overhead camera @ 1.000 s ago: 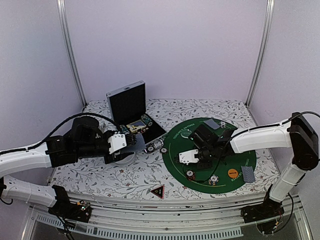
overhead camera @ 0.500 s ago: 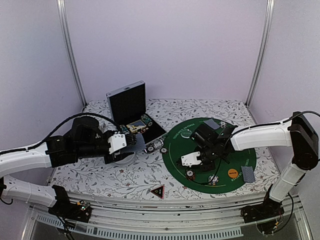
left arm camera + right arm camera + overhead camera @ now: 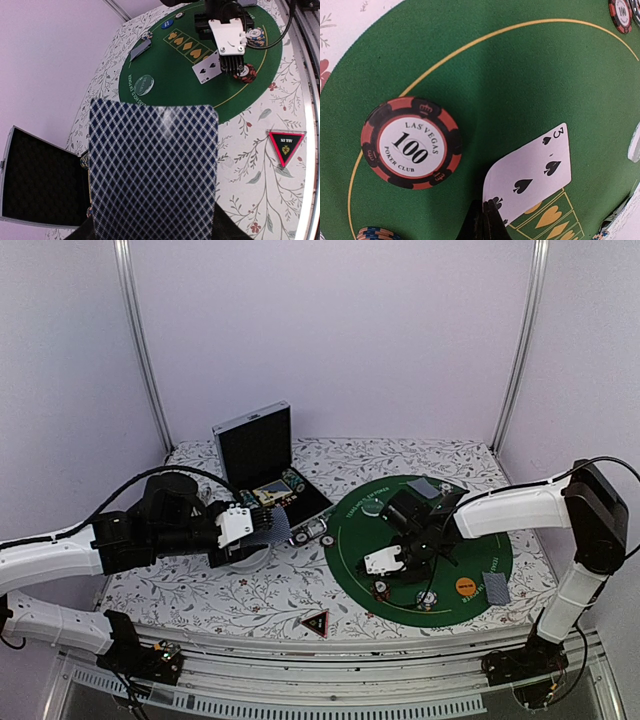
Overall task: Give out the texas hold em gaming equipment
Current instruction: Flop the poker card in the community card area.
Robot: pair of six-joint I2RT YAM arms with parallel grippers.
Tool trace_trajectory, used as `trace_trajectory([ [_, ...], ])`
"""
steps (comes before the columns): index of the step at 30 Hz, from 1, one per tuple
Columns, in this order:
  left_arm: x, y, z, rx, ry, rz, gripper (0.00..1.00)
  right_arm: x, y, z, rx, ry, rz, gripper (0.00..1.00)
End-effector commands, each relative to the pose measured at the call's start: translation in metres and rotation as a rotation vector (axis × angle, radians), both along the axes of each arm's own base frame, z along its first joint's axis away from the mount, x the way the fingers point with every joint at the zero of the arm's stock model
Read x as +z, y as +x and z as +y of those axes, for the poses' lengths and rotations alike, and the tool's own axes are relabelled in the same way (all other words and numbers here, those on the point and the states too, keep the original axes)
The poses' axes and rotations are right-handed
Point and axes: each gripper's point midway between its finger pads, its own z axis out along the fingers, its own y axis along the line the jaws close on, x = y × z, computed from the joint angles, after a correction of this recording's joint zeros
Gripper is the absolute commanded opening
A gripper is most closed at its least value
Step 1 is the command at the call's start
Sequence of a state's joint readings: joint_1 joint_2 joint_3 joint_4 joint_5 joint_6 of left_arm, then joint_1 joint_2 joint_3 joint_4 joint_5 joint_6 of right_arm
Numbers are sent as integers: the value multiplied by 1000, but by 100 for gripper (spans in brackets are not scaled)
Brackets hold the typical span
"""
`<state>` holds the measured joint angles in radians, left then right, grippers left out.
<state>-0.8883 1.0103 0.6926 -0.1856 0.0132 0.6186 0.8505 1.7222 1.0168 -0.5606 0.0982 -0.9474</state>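
Spade three — perhaps slightly nearer

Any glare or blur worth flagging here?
Left wrist: the blue diamond-backed playing card fills the foreground, slightly soft, with a glare spot near its top. Right wrist: sharp; the red-and-black hundred chip and three of spades card read clearly. Top external: even light.

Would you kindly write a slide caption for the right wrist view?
Right end effector pinching a three of spades face up over the green mat, beside a red 100 chip.
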Motion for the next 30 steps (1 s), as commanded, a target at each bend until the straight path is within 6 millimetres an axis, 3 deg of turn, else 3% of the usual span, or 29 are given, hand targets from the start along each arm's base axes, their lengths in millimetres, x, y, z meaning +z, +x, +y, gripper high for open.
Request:
trace_trajectory([
  [1, 3, -1, 0, -5, -9, -14, 53, 2, 4, 4, 18, -1, -2, 2],
  [12, 1, 0, 0, -1, -2, -15, 53, 6, -4, -8, 81, -30, -62, 2],
  [30, -1, 0, 0, -2, 3, -8, 53, 18, -12, 10, 188, 42, -131, 3],
])
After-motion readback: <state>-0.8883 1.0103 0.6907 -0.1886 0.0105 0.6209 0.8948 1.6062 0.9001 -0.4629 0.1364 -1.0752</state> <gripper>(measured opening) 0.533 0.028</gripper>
